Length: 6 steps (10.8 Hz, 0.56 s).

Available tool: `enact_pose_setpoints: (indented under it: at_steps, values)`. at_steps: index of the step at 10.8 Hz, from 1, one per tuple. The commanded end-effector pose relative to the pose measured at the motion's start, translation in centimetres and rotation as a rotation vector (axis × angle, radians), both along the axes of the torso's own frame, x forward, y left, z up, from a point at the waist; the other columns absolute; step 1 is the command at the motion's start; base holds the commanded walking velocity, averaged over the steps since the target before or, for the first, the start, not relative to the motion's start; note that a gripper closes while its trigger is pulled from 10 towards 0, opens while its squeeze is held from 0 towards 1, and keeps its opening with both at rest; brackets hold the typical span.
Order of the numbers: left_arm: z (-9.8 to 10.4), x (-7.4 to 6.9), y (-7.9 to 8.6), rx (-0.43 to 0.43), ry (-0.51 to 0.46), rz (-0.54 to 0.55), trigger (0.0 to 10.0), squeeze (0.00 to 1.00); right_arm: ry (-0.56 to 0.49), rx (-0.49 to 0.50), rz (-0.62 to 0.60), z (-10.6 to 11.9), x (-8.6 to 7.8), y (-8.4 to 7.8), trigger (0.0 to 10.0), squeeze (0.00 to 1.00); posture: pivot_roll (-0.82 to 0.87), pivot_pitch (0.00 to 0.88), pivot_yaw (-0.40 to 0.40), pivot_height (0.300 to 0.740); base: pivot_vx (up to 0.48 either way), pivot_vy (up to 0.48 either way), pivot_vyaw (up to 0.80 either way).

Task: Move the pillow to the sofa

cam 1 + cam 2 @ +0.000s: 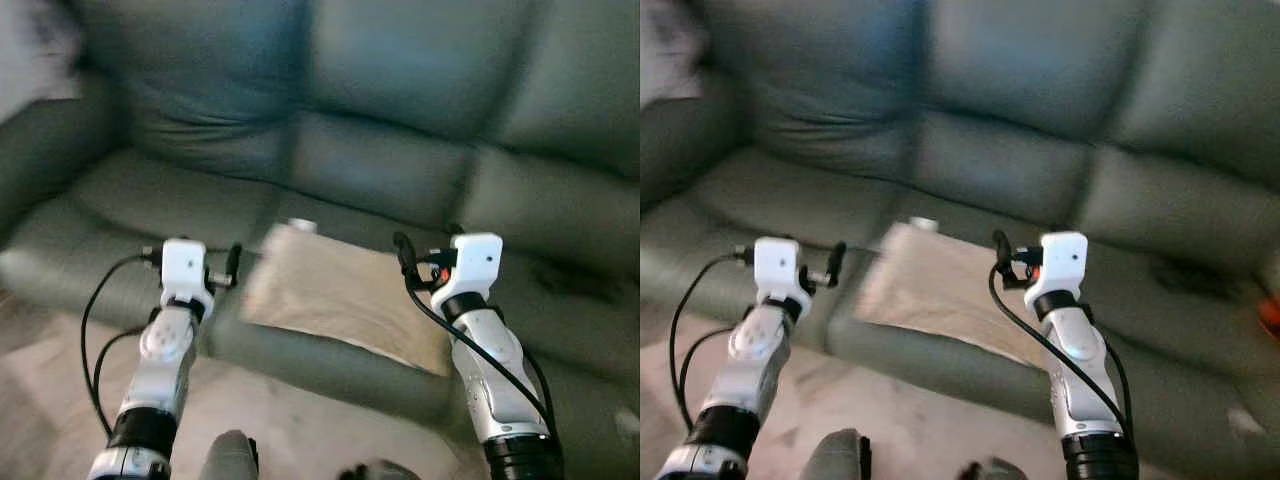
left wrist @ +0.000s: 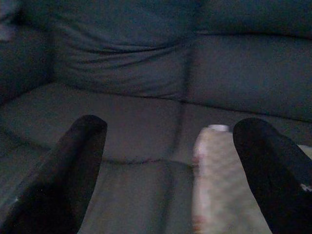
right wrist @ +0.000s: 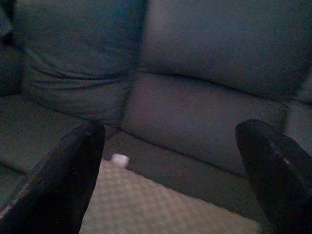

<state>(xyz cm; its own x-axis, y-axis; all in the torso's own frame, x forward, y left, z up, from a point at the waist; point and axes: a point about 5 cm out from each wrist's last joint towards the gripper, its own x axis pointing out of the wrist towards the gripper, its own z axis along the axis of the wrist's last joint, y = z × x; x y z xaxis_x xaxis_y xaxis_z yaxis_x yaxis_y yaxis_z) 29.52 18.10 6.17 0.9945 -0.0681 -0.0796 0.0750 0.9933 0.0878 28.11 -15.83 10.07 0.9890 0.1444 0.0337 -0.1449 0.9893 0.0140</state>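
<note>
A beige checked pillow (image 1: 340,295) lies flat on the seat of the grey-green sofa (image 1: 150,200), near the seat's front edge, with a small white tag (image 1: 300,225) at its far corner. My left gripper (image 1: 233,264) hovers just left of the pillow, open, holding nothing. In the left wrist view the pillow (image 2: 219,185) lies by one of the spread black fingers (image 2: 263,146). My right gripper (image 1: 403,252) is over the pillow's right part, also open and empty. In the right wrist view the pillow (image 3: 161,204) lies below and between the spread fingers (image 3: 78,161).
The sofa's back cushions (image 1: 400,80) rise behind the seat. A pale blurred object (image 1: 35,50) sits by the left armrest. Light floor (image 1: 300,420) runs along the sofa front. A small orange thing (image 1: 1270,315) shows at the far right.
</note>
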Motion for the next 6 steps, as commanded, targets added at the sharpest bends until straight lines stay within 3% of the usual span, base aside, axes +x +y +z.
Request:
enact_pose_setpoints:
  at_steps: [1, 3, 6]
  values:
    - [0.18, -0.07, 0.43, 0.024, -0.018, 0.01, 10.0, 0.0, -0.012, 0.013, 0.01, 0.26, 0.29, 0.25, 10.0, 0.0, -0.04, 0.056, -0.084, 0.74, 0.0, 0.48, 0.76]
    - [0.14, -0.06, 0.76, 0.03, -0.019, 0.03, 10.0, 0.0, -0.011, 0.018, 0.023, 0.2, 0.27, 0.49, 10.0, 0.0, -0.04, 0.058, -0.083, 0.74, 0.0, 0.48, 0.76]
    - [-0.11, -0.2, 0.76, 0.06, 0.012, -0.054, 10.0, 0.0, -0.014, 0.031, 0.036, 0.19, 0.4, 0.77, 10.0, 0.0, -0.03, 0.067, -0.075, 0.74, 0.0, 0.48, 0.76]
